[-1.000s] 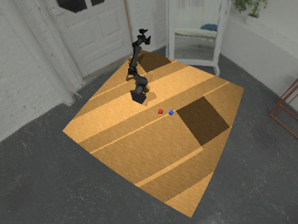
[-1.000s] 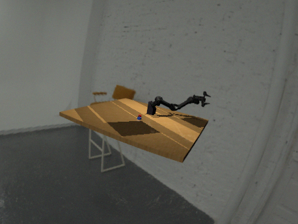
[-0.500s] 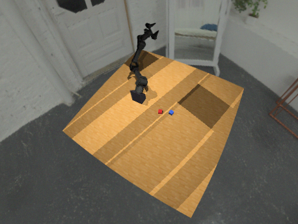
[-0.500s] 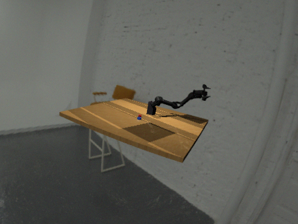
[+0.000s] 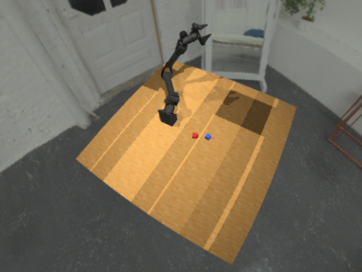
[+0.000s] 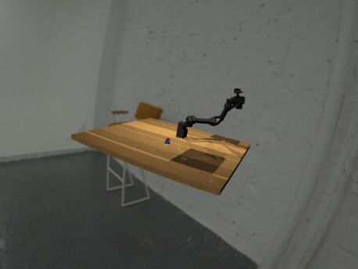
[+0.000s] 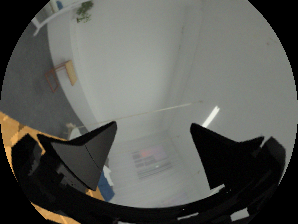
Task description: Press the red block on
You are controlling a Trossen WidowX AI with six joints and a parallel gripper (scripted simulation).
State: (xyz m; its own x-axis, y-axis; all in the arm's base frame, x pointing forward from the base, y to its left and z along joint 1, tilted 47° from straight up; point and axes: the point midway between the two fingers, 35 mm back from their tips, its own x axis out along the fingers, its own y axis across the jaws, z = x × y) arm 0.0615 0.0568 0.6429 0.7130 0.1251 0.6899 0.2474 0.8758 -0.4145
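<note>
On our desk [image 5: 158,158] [image 6: 129,142], we see the red block [image 5: 194,135] [image 6: 168,138] near the blue block [image 5: 208,137] [image 6: 167,142], and from the top a gap is between them, so the two are not joined. Our tool [image 5: 209,32] [image 7: 154,125] is opened very wide, with nothing between its fingers, and it is in the air, well apart from both blocks, on the other side of the arm's base [image 5: 167,118] [image 6: 181,130].
</note>
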